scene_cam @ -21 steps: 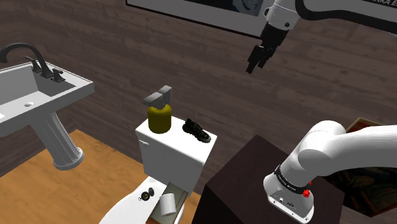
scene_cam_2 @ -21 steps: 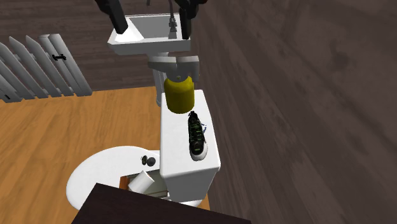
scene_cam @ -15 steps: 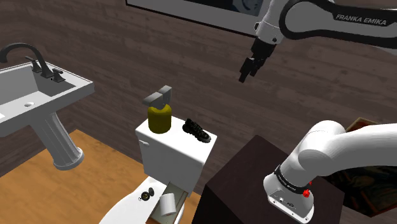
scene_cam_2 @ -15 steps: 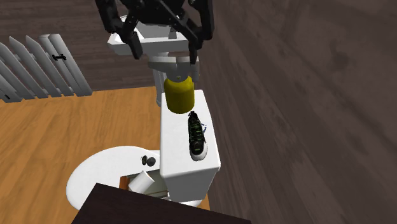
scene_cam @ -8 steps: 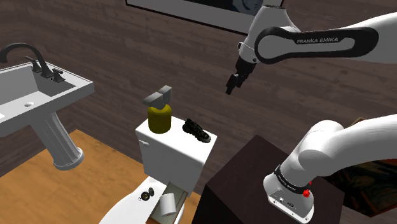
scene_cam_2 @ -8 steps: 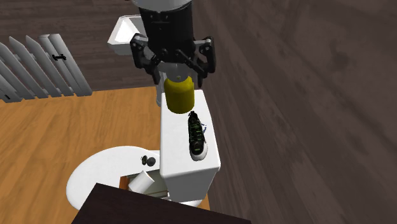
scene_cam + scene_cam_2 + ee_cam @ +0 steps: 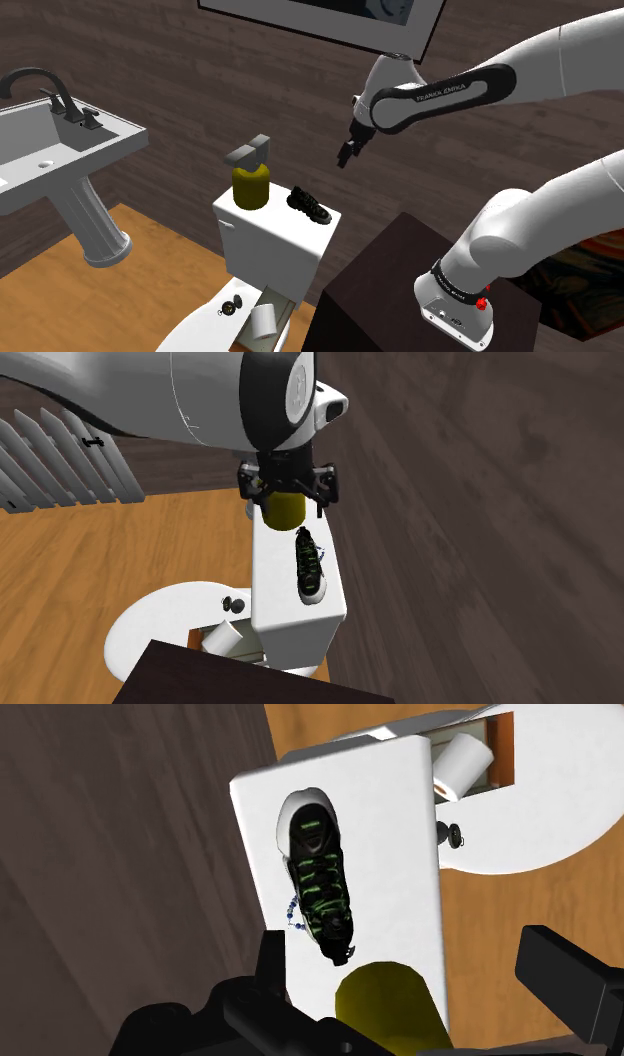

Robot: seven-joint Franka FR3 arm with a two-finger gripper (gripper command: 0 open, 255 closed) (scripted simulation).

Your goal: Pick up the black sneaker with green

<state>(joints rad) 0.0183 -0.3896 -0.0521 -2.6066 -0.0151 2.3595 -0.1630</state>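
The black sneaker with green laces (image 7: 310, 205) lies on its sole on the white toilet tank lid (image 7: 262, 217), beside a yellow bottle (image 7: 251, 187) with a grey cap. My gripper (image 7: 346, 157) hangs in the air above the sneaker, toward the shoulder view's right, well clear of it. In the wrist view the sneaker (image 7: 318, 886) lies ahead of the gripper (image 7: 415, 972), whose fingers stand wide apart with nothing between them; the yellow bottle (image 7: 391, 1004) sits just below. In the second exterior view the gripper (image 7: 286, 493) hovers over the bottle (image 7: 284, 508), with the sneaker (image 7: 310, 564) nearer the camera.
A wood-panelled wall runs right behind the tank. A pedestal sink (image 7: 62, 145) stands at the shoulder view's left and a white picket fence by the far wall. A paper roll (image 7: 265, 318) and a small black object (image 7: 232, 306) lie by the toilet bowl. The dark stand (image 7: 385, 290) is at lower right.
The arm has swung down and to the shoulder view's left, bringing the gripper from high near the picture frame to above the tank. The fingers stay apart. The sneaker has not moved.
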